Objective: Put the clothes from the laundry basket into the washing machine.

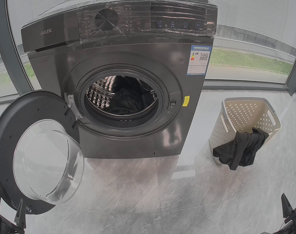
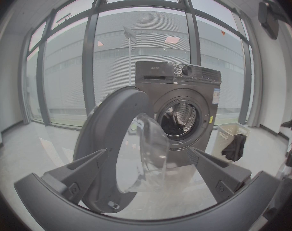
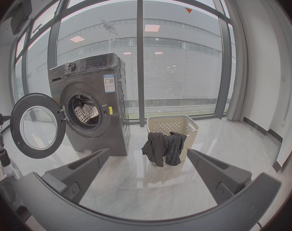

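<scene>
I see my left claw [image 2: 146, 151] and right claw [image 3: 148, 151] both spread open, holding nothing; dark clothes [image 1: 242, 148] hang over the laundry basket [image 1: 248, 114] rim, on the floor right of the open washing machine [image 1: 138, 52]

- Dark grey front-loading washing machine [image 1: 138, 54]: smooth, metal-look casing with a soft satin sheen
- Clear plastic film [image 1: 148, 18] over its control panel: glossy and wrinkled
- Perforated steel drum [image 1: 100, 96]: bright, mirror-shiny
- Round open door [image 1: 11, 127]: matt dark grey plastic ring around a clear, glossy, bowl-shaped window [image 1: 47, 160]
- Cream perforated plastic laundry basket [image 1: 248, 114]: smooth, matt
- Black cloth garment [image 1: 242, 148] hanging over the basket's rim: soft, matt, creased
- Grey marble-look floor [image 1: 148, 192]: polished, reflective
</scene>
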